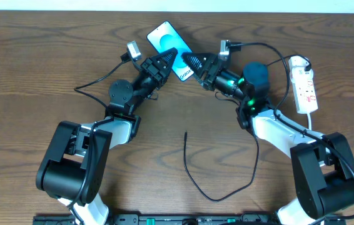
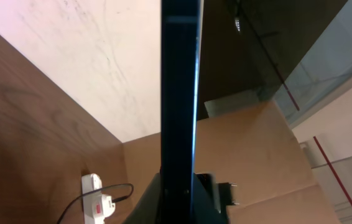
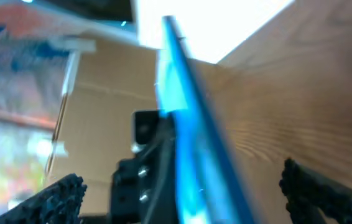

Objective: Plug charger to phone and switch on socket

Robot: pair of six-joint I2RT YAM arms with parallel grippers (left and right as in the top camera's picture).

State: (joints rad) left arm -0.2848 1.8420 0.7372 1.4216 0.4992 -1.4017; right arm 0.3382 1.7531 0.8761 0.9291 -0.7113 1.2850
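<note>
The phone (image 1: 167, 39), blue screen with a white swirl, is at the back middle of the table, between both grippers. My left gripper (image 1: 166, 61) is shut on its lower left edge; in the left wrist view the phone (image 2: 179, 93) stands edge-on out of the jaws (image 2: 179, 208). My right gripper (image 1: 191, 62) is open at the phone's lower right corner; in the right wrist view its fingers (image 3: 185, 190) spread wide on either side of the phone's blue edge (image 3: 185, 118). The charger cable (image 1: 192, 178) lies loose on the table, its tip (image 1: 185, 133) free. The white socket (image 1: 306, 84) lies at the right.
The socket also shows in the left wrist view (image 2: 95, 200) with a black lead running into it. The charger cable loops across the front middle of the wooden table (image 1: 39, 69) and rises toward the right arm. Thicker black robot cables arc over both wrists.
</note>
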